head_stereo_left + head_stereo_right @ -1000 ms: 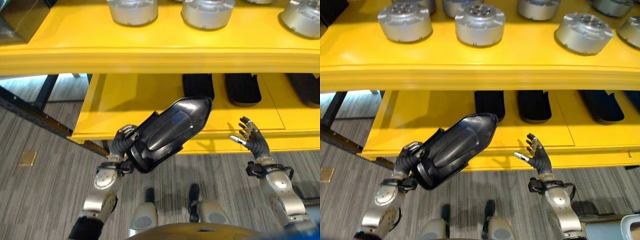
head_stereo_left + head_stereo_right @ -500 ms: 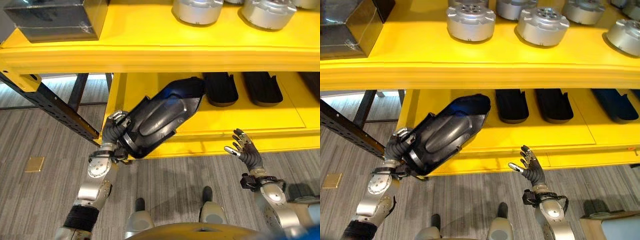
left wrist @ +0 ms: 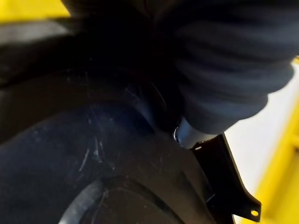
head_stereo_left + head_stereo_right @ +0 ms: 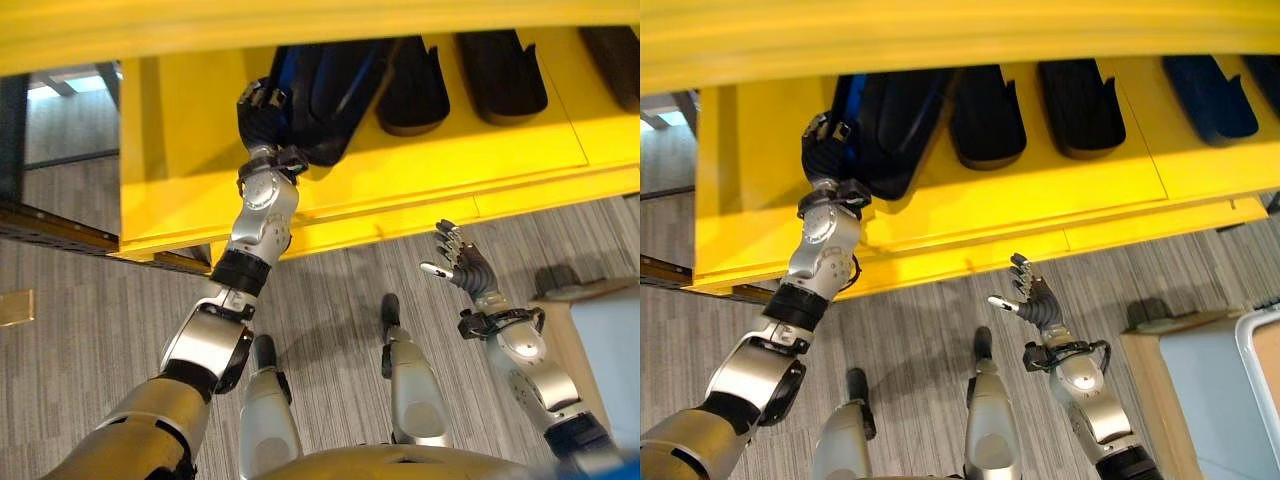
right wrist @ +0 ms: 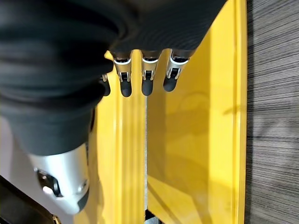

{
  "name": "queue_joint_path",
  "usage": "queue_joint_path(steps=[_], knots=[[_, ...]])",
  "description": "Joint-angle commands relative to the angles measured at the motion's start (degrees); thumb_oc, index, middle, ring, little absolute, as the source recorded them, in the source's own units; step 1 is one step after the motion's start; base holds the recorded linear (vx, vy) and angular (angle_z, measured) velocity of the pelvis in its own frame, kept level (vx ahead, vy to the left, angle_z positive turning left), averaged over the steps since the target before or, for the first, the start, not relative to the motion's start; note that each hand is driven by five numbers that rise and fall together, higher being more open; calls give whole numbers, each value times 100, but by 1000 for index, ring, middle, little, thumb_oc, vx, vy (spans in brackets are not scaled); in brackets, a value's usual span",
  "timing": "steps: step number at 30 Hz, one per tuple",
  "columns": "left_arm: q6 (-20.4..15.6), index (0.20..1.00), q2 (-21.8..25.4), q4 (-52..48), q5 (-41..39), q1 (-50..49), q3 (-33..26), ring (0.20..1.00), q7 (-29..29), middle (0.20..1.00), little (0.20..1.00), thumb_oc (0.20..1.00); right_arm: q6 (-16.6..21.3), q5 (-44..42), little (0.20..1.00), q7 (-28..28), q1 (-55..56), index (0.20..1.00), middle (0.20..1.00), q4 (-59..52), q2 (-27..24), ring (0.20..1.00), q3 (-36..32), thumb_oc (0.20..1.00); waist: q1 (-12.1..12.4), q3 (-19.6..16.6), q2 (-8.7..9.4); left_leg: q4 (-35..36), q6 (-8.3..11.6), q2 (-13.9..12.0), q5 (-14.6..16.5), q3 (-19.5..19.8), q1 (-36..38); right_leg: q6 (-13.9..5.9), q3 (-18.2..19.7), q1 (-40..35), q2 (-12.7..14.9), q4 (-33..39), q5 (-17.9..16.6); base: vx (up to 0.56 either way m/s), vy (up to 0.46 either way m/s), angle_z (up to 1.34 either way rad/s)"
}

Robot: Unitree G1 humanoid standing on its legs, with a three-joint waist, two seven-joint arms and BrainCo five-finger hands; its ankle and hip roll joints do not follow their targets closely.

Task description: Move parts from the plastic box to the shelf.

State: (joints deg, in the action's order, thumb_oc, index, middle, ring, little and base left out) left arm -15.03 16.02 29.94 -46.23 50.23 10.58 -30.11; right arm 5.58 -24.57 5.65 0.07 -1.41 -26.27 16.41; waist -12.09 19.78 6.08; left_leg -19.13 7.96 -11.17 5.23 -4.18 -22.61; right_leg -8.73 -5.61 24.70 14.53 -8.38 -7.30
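The black part (image 4: 325,95) is held over the lower tier of the yellow shelf (image 4: 180,190), at about eleven o'clock in the head views, its far end tucked under the upper tier and its near end toward the shelf's front lip. The left hand (image 4: 262,112) has its fingers curled on the part's near end, at about seven o'clock from the part's middle, with the arm stretched in over the lip; in the left wrist view the dark, scratched shell of the part (image 3: 84,154) sits right against the hand's ribbed cover. Just beside it, toward three o'clock, two similar black parts (image 4: 412,75) lie in a row on the same tier, with a gap before another at the right edge. The right hand (image 4: 458,265) hangs apart at about four o'clock, over the grey floor (image 4: 80,290), fingers spread and holding nothing; its wrist view looks along straight fingers (image 5: 147,79) at the shelf's edge. The step in hand looks like the placing itself: the part is still being carried in toward its slot. The next move probably calls for settling it parallel to its neighbours without knocking them, then loosening the grip and drawing the arm straight back over the lip.
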Motion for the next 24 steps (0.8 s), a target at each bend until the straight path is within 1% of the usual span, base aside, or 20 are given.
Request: queue_joint_path(steps=[1, 5, 7, 8, 10, 12, 15, 20, 24], knots=[[-734, 200, 303, 6, -266, 694, -367, 200, -138, 200, 200, 200, 243, -9, 1000, 116, 175, 1000, 1000, -495, -211, 1000, -167, 1000, 79, -254, -25, 85, -48, -248, -411, -28, -343, -116, 5, -37, 156, -744, 493, -38, -19, -13], [-907, 200, 523, 26, -387, 909, -602, 200, -288, 200, 200, 200, 267, -17, 1000, 119, 255, 1000, 1000, -486, -209, 1000, -149, 1000, 55, -289, 7, -2, -23, -287, -407, 22, -607, -104, 2, 249, 108, -871, 521, -21, -42, -5], [-1037, 200, 674, -39, -403, 961, -771, 200, -421, 200, 200, 200, 285, -38, 1000, 89, 285, 1000, 1000, -482, -223, 1000, -130, 1000, 54, -321, 60, -71, -5, -331, -408, 84, -790, -80, -14, 413, 51, -962, 560, -18, -60, -3], [-1037, 200, 676, -40, -403, 960, -772, 200, -422, 200, 200, 200, 286, -39, 1000, 89, 282, 1000, 1000, -480, -222, 1000, -127, 1000, 50, -331, 57, -78, -5, -332, -406, 87, -806, -80, -15, 427, 51, -969, 562, -7, -72, 3], [-1151, 200, 865, -37, -403, 931, -982, 200, -568, 200, 200, 200, 312, -80, 1000, 36, 313, 1000, 1000, -491, -265, 1000, -75, 1000, 78, -383, 130, -117, 6, -389, -415, 129, -933, -73, -42, 575, -5, -1055, 595, 8, -81, 4], [-1179, 200, 937, -8, -402, 893, -1086, 200, -638, 200, 200, 200, 320, -109, 1000, -24, 321, 1000, 1000, -488, -274, 1000, -33, 1000, 101, -423, 165, -153, 13, -409, -410, 186, -1042, -55, -74, 645, -36, -1083, 617, 3, -67, 2], [-1189, 200, 979, 65, -436, 792, -1208, 200, -705, 200, 200, 200, 317, -136, 1000, -83, 369, 1000, 1000, -510, -316, 1000, 2, 1000, 139, -493, 188, -134, 22, -421, -420, 251, -1137, -31, -123, 713, -70, -1122, 656, 14, -56, 9], [-984, 200, 1067, 328, -325, 604, -1276, 200, -744, 200, 200, 200, 310, -139, 1000, -128, 303, 1000, 1000, -524, -401, 1000, 61, 1000, 201, -549, 217, -142, 20, -442, -439, 335, -1250, 11, -215, 799, -120, -1208, 696, 6, -19, 2], [-919, 200, 986, 429, -378, 424, -1357, 200, -716, 200, 200, 200, 300, -138, 1000, -139, 274, 1000, 1000, -538, -424, 1000, 95, 1000, 237, -560, 215, -130, 17, -440, -441, 373, -1275, 19, -225, 808, -134, -1241, 718, -1, 2, 1]])
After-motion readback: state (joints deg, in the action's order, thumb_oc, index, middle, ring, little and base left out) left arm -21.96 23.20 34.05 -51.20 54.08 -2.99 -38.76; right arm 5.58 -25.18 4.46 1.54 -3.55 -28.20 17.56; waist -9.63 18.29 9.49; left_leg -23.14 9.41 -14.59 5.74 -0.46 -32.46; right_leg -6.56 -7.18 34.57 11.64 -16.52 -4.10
